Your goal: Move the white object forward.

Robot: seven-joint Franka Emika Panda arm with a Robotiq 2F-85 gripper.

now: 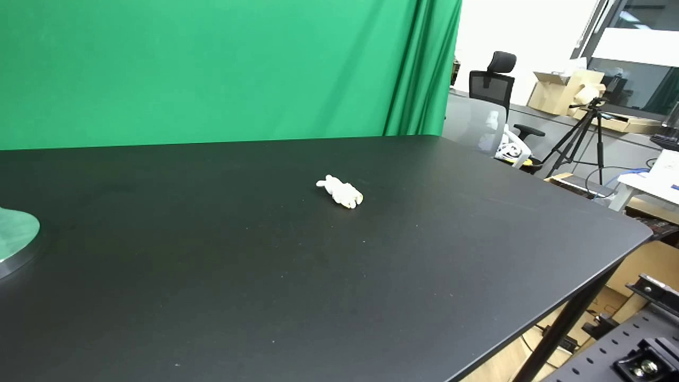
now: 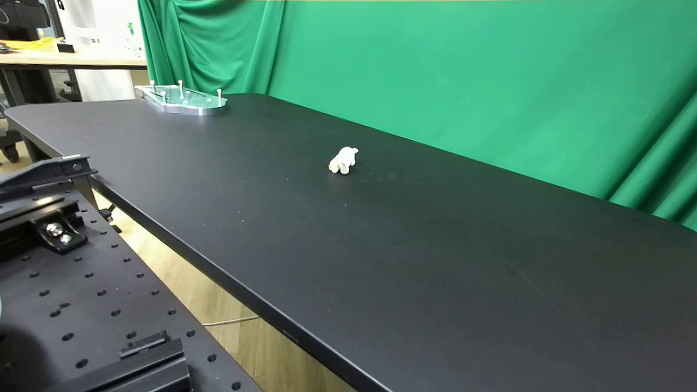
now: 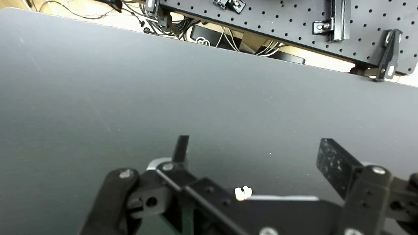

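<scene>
The white object point(image 1: 342, 192) is a small lumpy piece lying on the black table point(image 1: 265, 286). In an exterior view the same white object point(image 2: 344, 160) rests some way in from the curtain side. Part of the white object point(image 3: 242, 194) shows low in the wrist view, its lower portion hidden behind the gripper body. My gripper point(image 3: 254, 145) is open, fingers wide apart with nothing between them. It appears above the table, not touching the white object. Neither exterior view shows the gripper.
A green curtain point(image 2: 463, 81) hangs along the table's far side. A clear plate with upright pegs point(image 2: 188, 102) sits at a table end. A pale green disc point(image 1: 16, 233) is cut off at a frame edge. A perforated black platform point(image 2: 98, 294) stands beside the table, across a gap.
</scene>
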